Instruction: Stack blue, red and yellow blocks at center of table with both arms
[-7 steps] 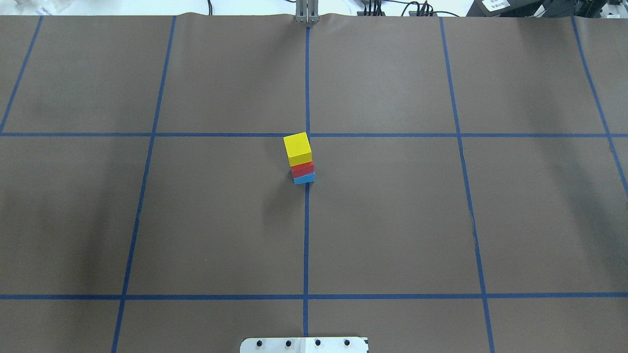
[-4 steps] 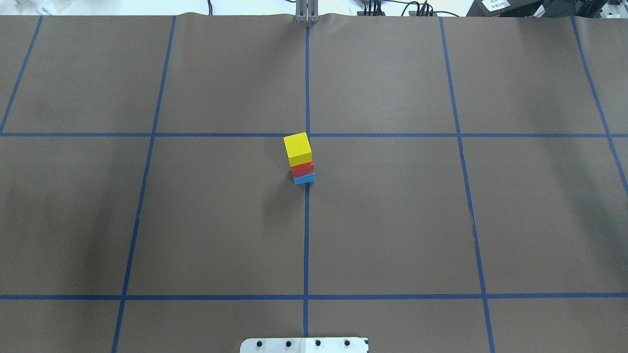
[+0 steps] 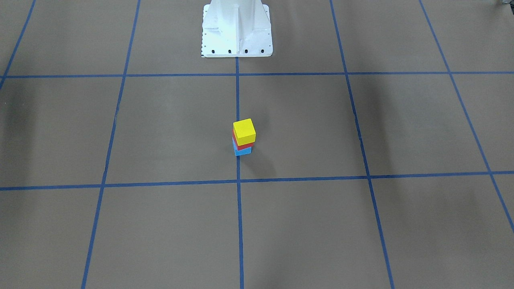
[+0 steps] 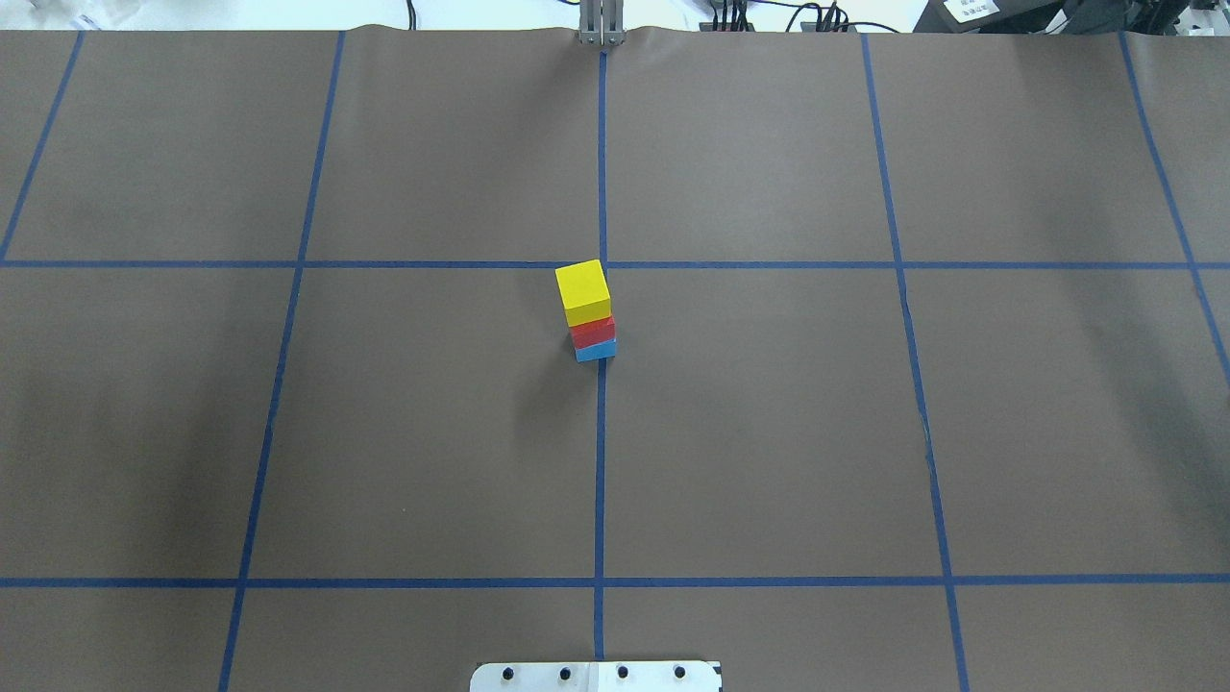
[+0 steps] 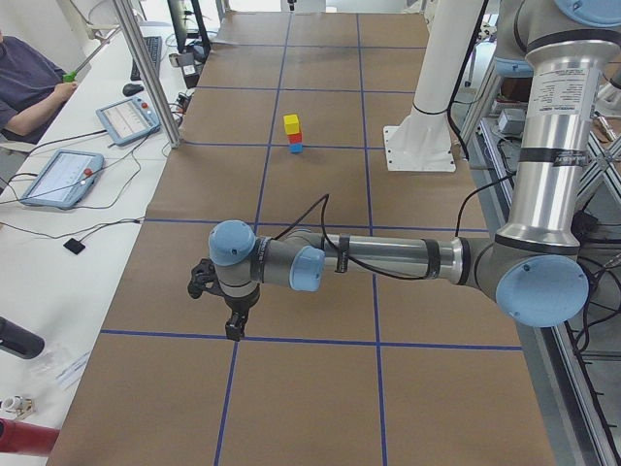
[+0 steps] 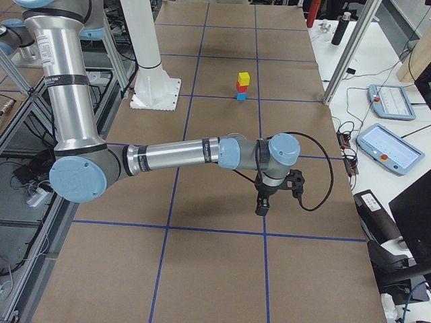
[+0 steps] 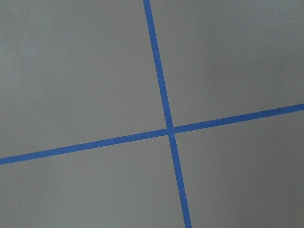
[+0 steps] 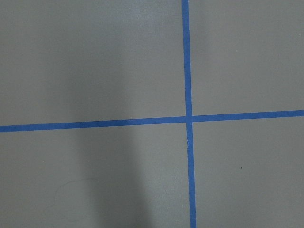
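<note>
A: Now, what is seen, taken from the largest thing down?

B: One table (image 4: 769, 432) is seen, covered in brown paper and marked with blue tape lines (image 4: 601, 461). In the overhead view, five lines are counted running lengthwise and two across.

A: And the arms?

B: Two are counted. The left arm (image 5: 388, 259) is stretched low over the table in the left side view, and the right arm (image 6: 175, 156) likewise in the right side view. One white base plate (image 4: 596, 676) is found at 6 o'clock from the stack (image 4: 584, 298), with four dark bolt heads counted along its edge.

A: Can any writing be read?

B: A white label (image 4: 971, 10) is seen towards 1 o'clock in the overhead view, but its print is too small to be read. Two teach pendants (image 5: 123, 118) are counted on the side bench (image 5: 58, 223).

A: Are the grippers clenched or released?

B: That cannot be told. The left gripper (image 5: 234, 333) and the right gripper (image 6: 261, 208) are shown only in the side views, each pointed down near a tape crossing.

A: Where are the blocks?

B: Three are counted, one of each colour, stacked at the table's centre. The blue block (image 4: 596, 351) is laid on the paper, the red block (image 4: 592, 333) on it, and the yellow block (image 4: 582, 291) on top. The stack is set on the centre line, just at 6 o'clock from a crossing, and well apart from both grippers.
</note>
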Robot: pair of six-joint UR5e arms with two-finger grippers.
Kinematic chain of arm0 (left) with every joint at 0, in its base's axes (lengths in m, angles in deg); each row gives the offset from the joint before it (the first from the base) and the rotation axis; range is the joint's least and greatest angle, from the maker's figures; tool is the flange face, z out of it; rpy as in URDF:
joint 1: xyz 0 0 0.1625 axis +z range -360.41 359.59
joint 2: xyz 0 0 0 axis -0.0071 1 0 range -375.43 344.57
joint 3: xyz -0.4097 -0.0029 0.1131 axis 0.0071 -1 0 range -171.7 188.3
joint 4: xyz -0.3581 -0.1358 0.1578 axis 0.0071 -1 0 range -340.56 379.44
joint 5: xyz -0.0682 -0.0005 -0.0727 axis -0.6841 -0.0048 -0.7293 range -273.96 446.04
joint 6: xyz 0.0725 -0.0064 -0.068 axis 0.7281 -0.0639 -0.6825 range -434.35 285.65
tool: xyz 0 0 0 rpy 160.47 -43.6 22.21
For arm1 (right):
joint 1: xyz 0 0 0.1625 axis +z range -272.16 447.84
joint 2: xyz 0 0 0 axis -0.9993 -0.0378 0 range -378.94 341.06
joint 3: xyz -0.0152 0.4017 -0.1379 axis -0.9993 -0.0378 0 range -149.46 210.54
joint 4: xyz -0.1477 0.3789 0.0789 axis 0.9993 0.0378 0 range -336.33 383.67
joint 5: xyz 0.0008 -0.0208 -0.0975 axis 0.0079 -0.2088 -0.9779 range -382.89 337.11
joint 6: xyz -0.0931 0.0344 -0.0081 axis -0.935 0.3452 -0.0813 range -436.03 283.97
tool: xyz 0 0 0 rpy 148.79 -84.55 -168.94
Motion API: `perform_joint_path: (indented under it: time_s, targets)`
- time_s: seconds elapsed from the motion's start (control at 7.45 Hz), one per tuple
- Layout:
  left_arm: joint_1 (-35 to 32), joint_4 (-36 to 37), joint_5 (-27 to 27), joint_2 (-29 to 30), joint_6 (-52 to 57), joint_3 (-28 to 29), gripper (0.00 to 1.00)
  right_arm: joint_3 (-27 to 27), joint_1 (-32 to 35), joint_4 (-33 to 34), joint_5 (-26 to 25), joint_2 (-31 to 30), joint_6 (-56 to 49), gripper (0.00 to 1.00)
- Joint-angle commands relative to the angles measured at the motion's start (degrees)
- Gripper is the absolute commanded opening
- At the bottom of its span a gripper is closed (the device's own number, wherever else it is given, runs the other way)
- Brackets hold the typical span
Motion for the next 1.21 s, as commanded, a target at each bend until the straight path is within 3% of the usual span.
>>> perform_joint_path:
  time_s: [0.0,1.07]
  targets:
    - [-0.44,3.59,0.14,-0.12,0.35,-3.33,1.00,-0.08,0.00,0.00,0.10,-0.05,-0.04,1.00]
    - [-0.45,3.77,-0.04,-0.73,0.01,-2.99,1.00,0.00,0.00,0.00,0.10,-0.05,0.05,1.00]
